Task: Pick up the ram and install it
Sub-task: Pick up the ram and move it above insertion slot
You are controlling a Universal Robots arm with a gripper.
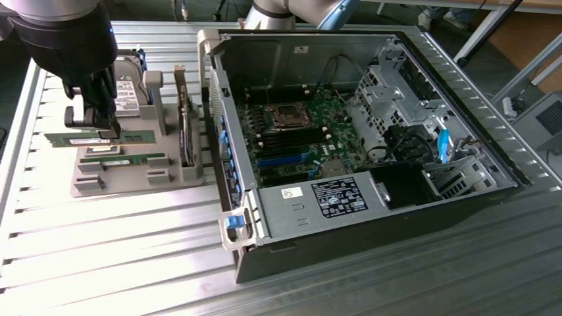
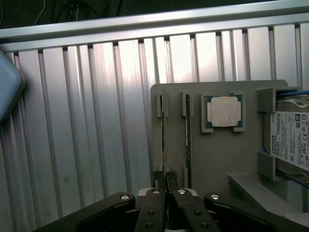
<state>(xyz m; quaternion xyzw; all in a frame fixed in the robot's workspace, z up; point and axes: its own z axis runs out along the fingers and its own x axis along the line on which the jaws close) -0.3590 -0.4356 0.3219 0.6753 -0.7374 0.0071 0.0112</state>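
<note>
2 green sticks stand on edge, one in and one above the gray holder [image 1: 131,183] at the exterior view's left. We see the gripper [image 1: 109,131] above the stick farther from the hard drive [image 1: 128,82], which is the ram [image 1: 83,139]. Its jaws are clenched on the upper edge of this ram, which hangs above its slot. The twin stick [image 1: 131,160] stands just beside it. Further right we find the open computer case [image 1: 351,253] with its motherboard [image 1: 303,141], well apart from the ram.
</note>
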